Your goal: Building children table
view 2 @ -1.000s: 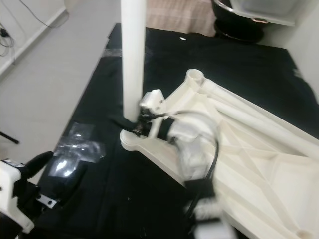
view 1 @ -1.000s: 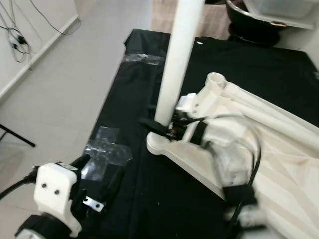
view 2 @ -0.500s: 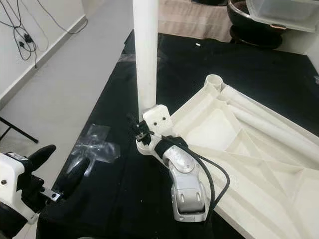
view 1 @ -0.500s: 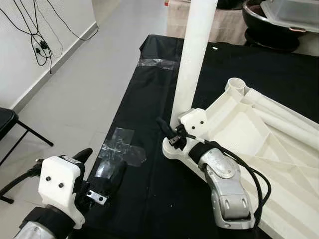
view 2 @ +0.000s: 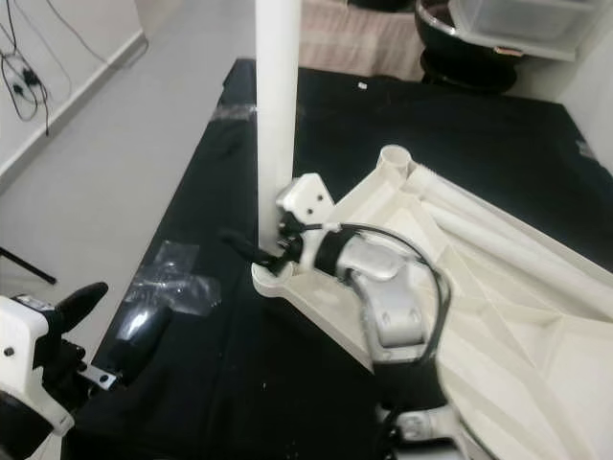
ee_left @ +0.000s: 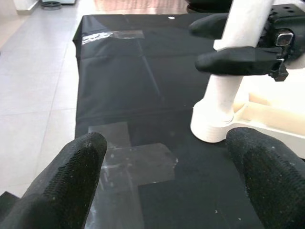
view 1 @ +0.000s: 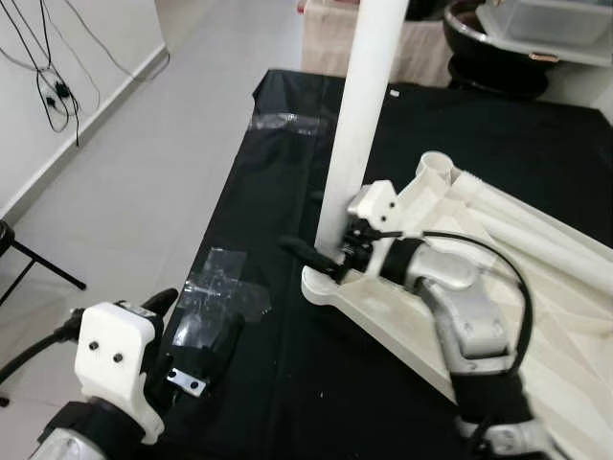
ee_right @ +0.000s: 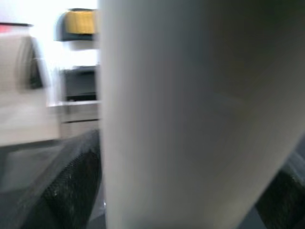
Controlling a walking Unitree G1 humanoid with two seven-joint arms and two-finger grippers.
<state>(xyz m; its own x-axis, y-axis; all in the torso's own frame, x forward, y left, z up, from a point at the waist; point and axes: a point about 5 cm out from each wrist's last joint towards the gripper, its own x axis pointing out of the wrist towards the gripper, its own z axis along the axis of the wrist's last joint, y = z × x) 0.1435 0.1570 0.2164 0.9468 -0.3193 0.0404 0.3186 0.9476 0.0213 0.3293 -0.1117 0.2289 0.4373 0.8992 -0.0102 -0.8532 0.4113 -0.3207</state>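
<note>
right gripper [view 1: 321, 257] stays clenched on tall white plastic leg [view 1: 356, 134], now reaching from right; leg seated in upturned white tabletop [view 1: 536, 287].

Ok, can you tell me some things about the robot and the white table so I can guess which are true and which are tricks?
1. The right gripper grips the white leg near its base. True.
2. The leg lies flat on the black sheet. False: it stands upright in a corner of the upturned tabletop.
3. The left gripper holds a screwdriver. False: it is open, holding nothing.
4. Clear tape sticks on the sheet. True.
</note>
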